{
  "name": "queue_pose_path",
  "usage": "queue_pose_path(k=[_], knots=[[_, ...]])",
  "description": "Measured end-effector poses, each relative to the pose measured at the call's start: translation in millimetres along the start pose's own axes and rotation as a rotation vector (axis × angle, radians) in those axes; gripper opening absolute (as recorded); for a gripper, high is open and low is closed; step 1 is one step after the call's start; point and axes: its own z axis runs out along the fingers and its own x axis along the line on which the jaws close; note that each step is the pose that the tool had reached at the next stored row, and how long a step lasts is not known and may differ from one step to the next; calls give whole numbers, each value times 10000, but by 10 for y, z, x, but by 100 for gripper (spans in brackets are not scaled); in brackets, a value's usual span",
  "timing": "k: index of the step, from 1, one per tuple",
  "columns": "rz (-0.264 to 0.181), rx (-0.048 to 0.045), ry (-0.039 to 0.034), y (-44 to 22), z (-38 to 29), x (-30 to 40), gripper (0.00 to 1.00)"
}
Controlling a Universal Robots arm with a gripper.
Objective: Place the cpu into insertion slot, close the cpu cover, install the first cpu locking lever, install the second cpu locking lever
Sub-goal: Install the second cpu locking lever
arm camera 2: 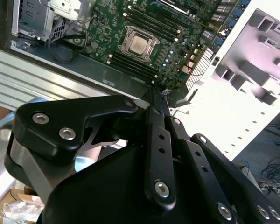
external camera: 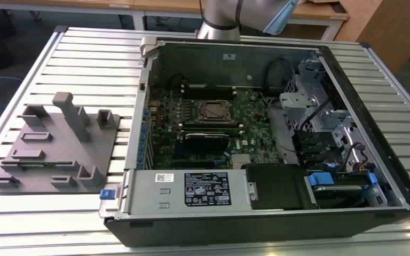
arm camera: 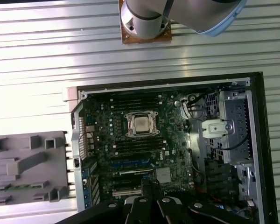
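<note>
Small square silver-grey cpu (arm camera 2: 139, 43) sits in silver-rimmed insertion slot (arm camera: 129, 132), framed by thin silvery cpu cover (arm camera 2: 129, 46). Black gripper (arm camera 2: 155, 93) is above green circuit board (arm camera: 172, 154); jaws pressed together, empty. White label (external camera: 205, 188): print unreadable.

No print is legible. A black label (external camera: 206, 188) lies on the power supply (external camera: 142, 198), with a white sticker (external camera: 164, 178) just beside it. Their lettering is too fine to read.

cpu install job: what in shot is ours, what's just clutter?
Job:
cpu, sitting in the socket
cpu cover, framing it
gripper

Lying about:
grey fixture block, beside the case
power supply
drive cage
</note>
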Motion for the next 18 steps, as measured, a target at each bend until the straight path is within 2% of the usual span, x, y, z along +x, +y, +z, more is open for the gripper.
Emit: queue_pose_path(k=[18], knots=[[4, -78, 9, -5, 123, 5, 11]])
